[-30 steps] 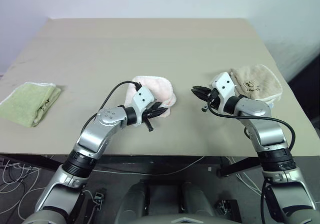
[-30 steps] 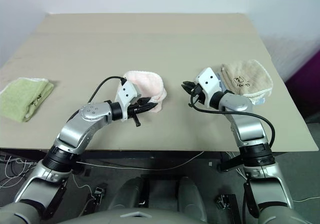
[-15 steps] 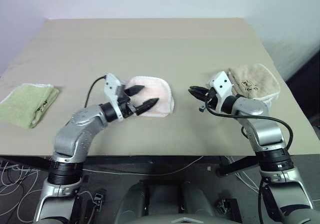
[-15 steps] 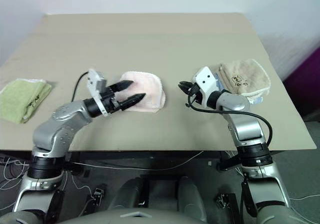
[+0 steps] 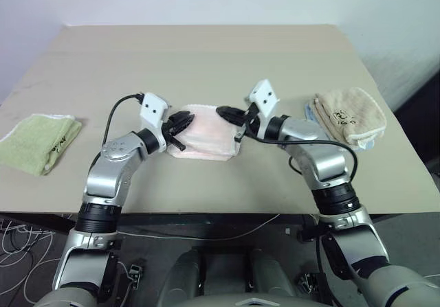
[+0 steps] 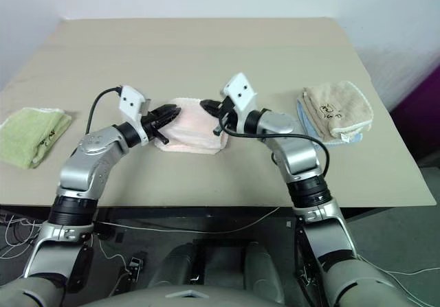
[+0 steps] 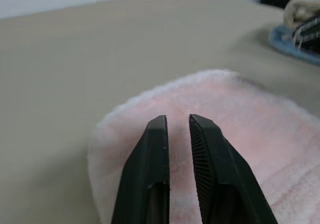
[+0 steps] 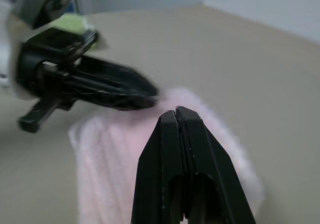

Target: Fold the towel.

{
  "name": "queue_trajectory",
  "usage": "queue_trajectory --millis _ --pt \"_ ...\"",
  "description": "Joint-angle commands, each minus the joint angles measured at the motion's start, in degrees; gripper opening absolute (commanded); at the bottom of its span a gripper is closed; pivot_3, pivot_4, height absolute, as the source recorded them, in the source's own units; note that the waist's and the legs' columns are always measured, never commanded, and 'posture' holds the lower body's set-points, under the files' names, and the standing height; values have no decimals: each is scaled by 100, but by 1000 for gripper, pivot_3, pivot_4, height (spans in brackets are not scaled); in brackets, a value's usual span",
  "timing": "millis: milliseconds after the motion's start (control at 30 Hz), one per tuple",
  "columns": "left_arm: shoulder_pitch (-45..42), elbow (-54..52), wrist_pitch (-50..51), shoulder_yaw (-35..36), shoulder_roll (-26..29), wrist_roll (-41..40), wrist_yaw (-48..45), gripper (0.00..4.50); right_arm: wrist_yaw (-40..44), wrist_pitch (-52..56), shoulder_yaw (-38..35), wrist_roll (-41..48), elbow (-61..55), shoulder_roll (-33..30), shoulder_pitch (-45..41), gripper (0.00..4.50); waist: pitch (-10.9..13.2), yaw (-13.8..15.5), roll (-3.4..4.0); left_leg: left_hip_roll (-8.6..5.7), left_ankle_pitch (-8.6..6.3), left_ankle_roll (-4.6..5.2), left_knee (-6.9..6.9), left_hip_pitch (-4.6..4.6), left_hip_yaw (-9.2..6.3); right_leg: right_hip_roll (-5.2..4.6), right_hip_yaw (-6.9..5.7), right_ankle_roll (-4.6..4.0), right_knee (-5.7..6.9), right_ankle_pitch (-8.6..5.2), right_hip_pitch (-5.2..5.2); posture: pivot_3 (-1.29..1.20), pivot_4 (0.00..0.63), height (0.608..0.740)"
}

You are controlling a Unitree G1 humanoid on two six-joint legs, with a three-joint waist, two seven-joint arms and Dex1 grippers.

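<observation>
We see one beige table point(image 5: 206, 53) with a plain pale wall behind it; cables lie on the floor under its near edge. Four folded towels lie on the table. At the left there is one light green towel point(image 5: 40, 141). In the middle, near the front edge, lies the pink towel point(image 5: 206, 139), folded into a small pad. The left gripper point(image 5: 182, 123) is at its left end, the fingers almost together with only a thin gap and nothing between them. The right gripper point(image 5: 227, 113) is at the towel's right end, fingers pressed together, empty. At the right lies one beige towel point(image 5: 347, 115) on top of a light blue one.
</observation>
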Motion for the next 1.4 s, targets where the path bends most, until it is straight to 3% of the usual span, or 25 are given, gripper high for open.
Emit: queue_trajectory --millis 33,233,467,800,933,1033,1300,1333,1400 --pt "-51 323 -273 -220 -45 347 -47 927 -74 -218 127 -146 473 215 -24 0 0 -3 0 0 0 0 0 -2 0 0 0 0 2 0 -4 0 150 740" --pt "28 711 -234 -383 -162 647 48 927 -152 -529 233 -385 1349 442 175 0 -1 5 1 0 0 -1 2 -7 1 0 1 0 6 0 -9 0 150 740" --pt "275 431 -389 -271 -178 696 83 927 -142 -755 218 -456 1047 385 455 0 -5 1 4 0 0 -1 3 -1 0 -1 2 1 7 0 -3 0 150 740" --pt "190 -853 1607 2429 -583 -2364 981 927 -37 -399 -380 57 -745 -186 704 0 -2 -3 0 2 0 -1 5 -12 -1 -3 5 1 12 0 -16 0 150 740" --pt "281 -734 2546 2936 -446 -3059 1358 927 -75 -275 -530 118 -961 -399 732 0 -2 -3 -1 2 0 -1 6 -11 -1 -1 4 1 12 0 -15 0 150 740" --pt "246 -458 3094 3226 -442 -3541 1579 1532 -99 -257 -569 103 -1023 -491 765 0 -2 7 -1 1 0 -1 8 -11 -1 -1 3 1 13 1 -14 0 150 740" --pt "281 -115 3982 3140 -594 -3949 1946 4252 -173 -207 -590 86 -1319 -660 955 0 -2 2 -1 0 1 -1 8 -10 -1 -1 4 1 12 1 -14 0 150 740" --pt "275 -68 4054 3115 -644 -3957 2001 4479 -190 -189 -594 89 -1360 -671 976 0 -2 3 -1 0 1 -2 7 -11 0 -2 4 1 12 1 -15 0 150 740" --pt "280 60 4171 2982 -721 -3874 2089 4479 -230 -155 -604 97 -1419 -685 1020 0 -2 4 -1 0 1 -2 7 -10 0 -2 5 1 12 1 -14 0 150 740"
